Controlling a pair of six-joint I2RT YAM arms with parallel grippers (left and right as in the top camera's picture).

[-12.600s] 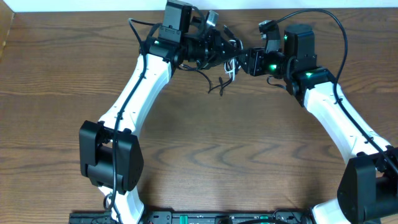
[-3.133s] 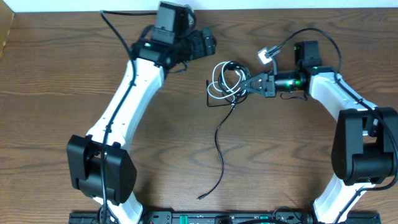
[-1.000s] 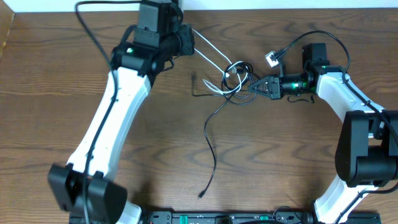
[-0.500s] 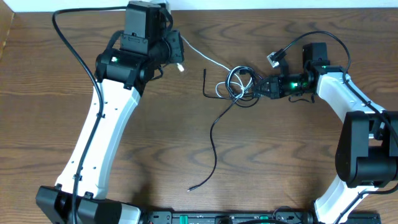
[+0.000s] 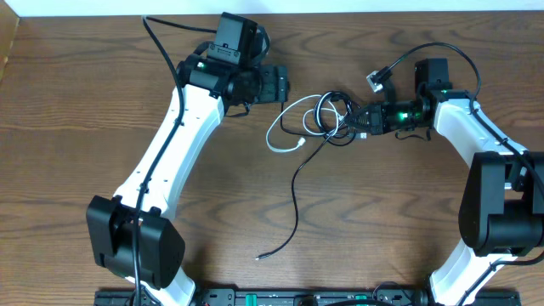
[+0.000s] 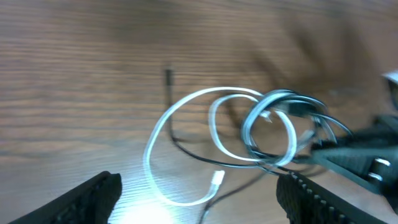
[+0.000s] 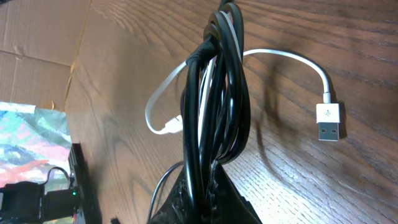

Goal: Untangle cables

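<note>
The cables [image 5: 327, 117] look light and limp — right tool [image 5: 354, 120] clamps the black coil [image 7: 214, 93], left tool [image 5: 276, 85] gapes empty. Best hold: the white plug [image 7: 328, 118].

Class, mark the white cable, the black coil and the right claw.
White cable [image 7: 328, 120], right wrist view, USB plug.
Black coil [image 7: 231, 93], right wrist view, middle strands.
Right claw [image 5: 353, 124], overhead view, between its fingertips.

Left white arm [image 5: 178, 127] stretched to far edge, black two-finger left gripper [image 5: 276, 85] pointing right — jaws wide apart, empty. Right white arm [image 5: 463, 136] bent, black right gripper [image 5: 355, 121] pointing left, jaws pinched on coiled black-and-white cable bundle [image 5: 327, 115].
</note>
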